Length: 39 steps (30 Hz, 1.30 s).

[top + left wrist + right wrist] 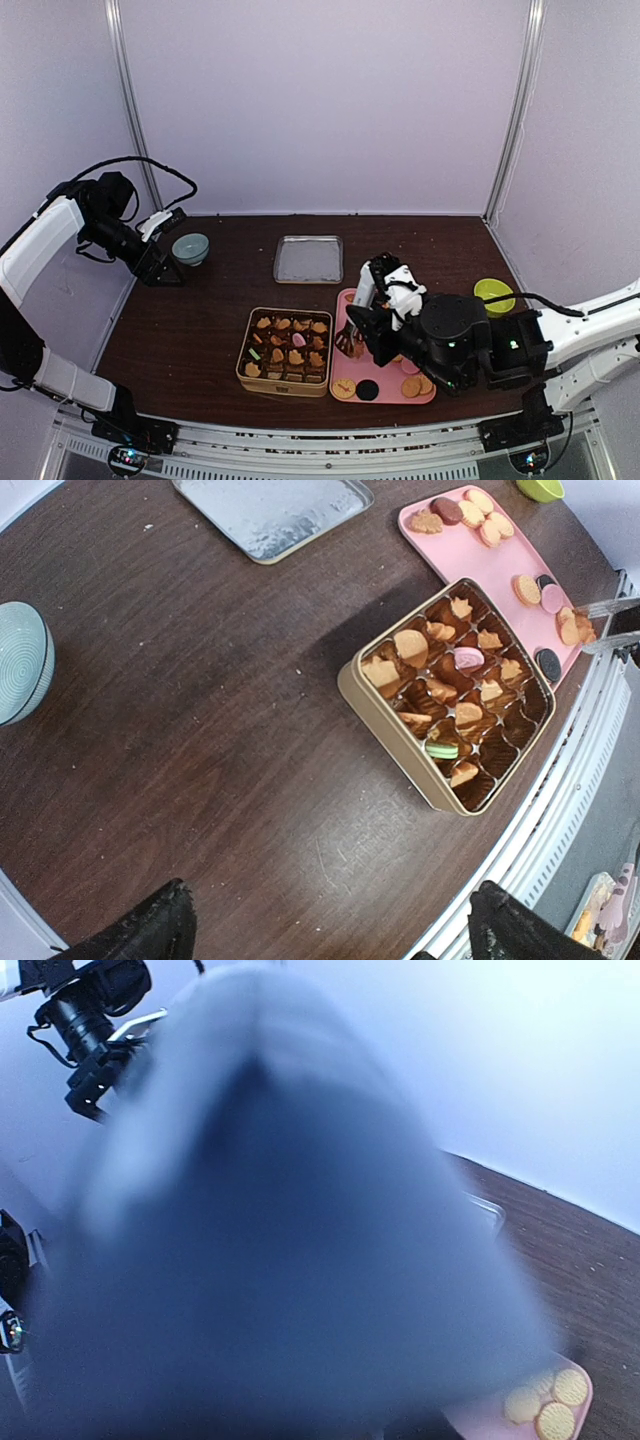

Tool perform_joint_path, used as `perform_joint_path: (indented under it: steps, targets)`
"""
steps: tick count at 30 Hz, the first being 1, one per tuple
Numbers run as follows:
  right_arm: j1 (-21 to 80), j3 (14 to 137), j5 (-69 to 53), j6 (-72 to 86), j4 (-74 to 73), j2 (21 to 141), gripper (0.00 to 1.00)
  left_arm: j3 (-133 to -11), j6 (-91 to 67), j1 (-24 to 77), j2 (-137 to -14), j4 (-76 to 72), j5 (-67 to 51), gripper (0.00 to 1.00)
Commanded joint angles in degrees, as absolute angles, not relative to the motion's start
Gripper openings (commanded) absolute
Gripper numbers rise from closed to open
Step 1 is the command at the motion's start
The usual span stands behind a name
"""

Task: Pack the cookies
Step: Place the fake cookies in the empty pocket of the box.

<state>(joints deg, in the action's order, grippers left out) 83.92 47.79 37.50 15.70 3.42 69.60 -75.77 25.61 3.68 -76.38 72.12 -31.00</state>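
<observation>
A gold compartment box (283, 384) (385, 720) holds several tan, pink and green cookies (290, 345) (455, 680). More cookies (412, 385) (485, 515) (550, 1405) lie on the pink tray (385, 390) (470, 550) to its right. My right gripper (365, 322) hangs over the tray's left side, shut on metal tongs (612, 607) whose tips flank a tan cookie. A blurred grey-blue mass fills the right wrist view and hides its fingers. My left gripper (160, 268) (330, 930) is raised at the far left, open and empty.
A silver metal tray (308, 258) (270, 510) lies behind the box. A teal bowl (190, 247) (20, 660) sits at the back left beside the left gripper. A green bowl (494, 294) (540, 488) stands right of the pink tray. The table's front rail runs just before the box.
</observation>
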Motion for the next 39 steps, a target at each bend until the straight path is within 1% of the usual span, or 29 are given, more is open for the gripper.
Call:
perform_joint_path:
  steps: [1,8,14,22,31,39]
  targets:
    - [84.29,56.22,28.98,10.72,12.54,79.01,0.27,-75.67,26.36,3.32,-75.24,72.25,-31.01,0.98]
    - [83.04,67.95,18.01,10.49,15.64,93.47,0.28,-75.37,26.45,3.32,-74.80,72.27,-30.78,0.98]
    - [80.97,70.39,14.64,11.95,17.51,98.84,0.28,-75.15,26.89,3.31,-74.36,72.48,-30.53,0.98]
    - [79.75,69.68,14.01,13.20,17.97,100.54,0.31,-74.95,27.17,3.33,-74.51,72.55,-30.84,0.98]
    - [79.49,68.92,13.44,13.62,18.26,99.88,0.41,-75.06,27.24,3.21,-74.36,72.57,-30.84,0.98]
    - [79.41,67.03,14.95,13.32,18.58,97.29,0.43,-75.14,27.30,3.31,-74.16,72.73,-31.08,0.98]
